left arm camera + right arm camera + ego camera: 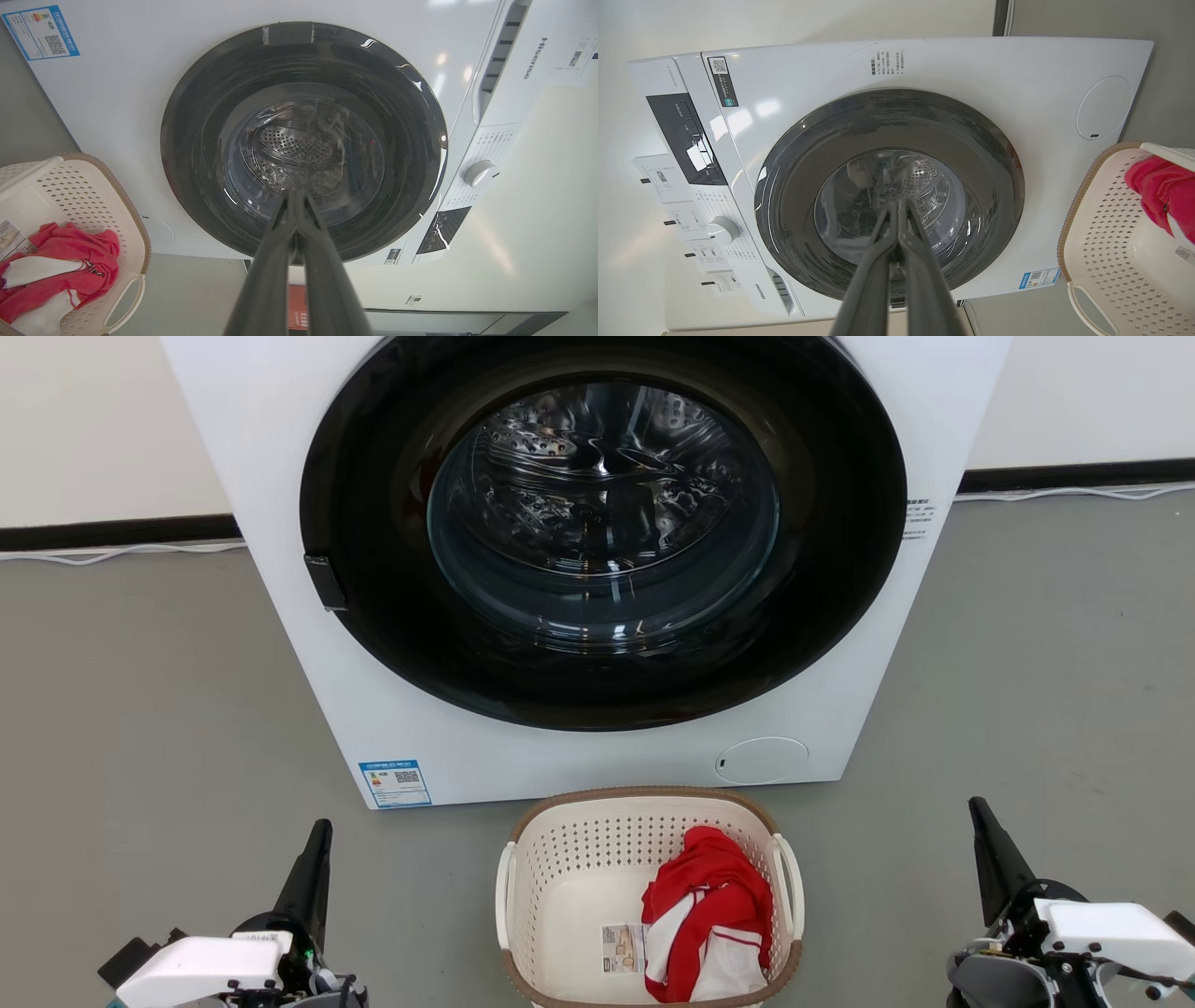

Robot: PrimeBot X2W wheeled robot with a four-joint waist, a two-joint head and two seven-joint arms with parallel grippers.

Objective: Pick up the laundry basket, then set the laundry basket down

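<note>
The laundry basket (pixel 597 845) sits on the floor (pixel 140 709) near the washing machine (pixel 280 476), midway between the left gripper (pixel 322 831) and right gripper (pixel 980 817) — both with fingers pressed together, empty (each well apart from it) — one white handle (pixel 505 894) facing each arm.

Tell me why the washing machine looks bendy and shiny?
Head view: the washing machine looks fairly straight, door glass reflecting. Left wrist view: the wide lens bows its edges, glare dots its front. Right wrist view: same bowing, glare beside the panel.
</note>
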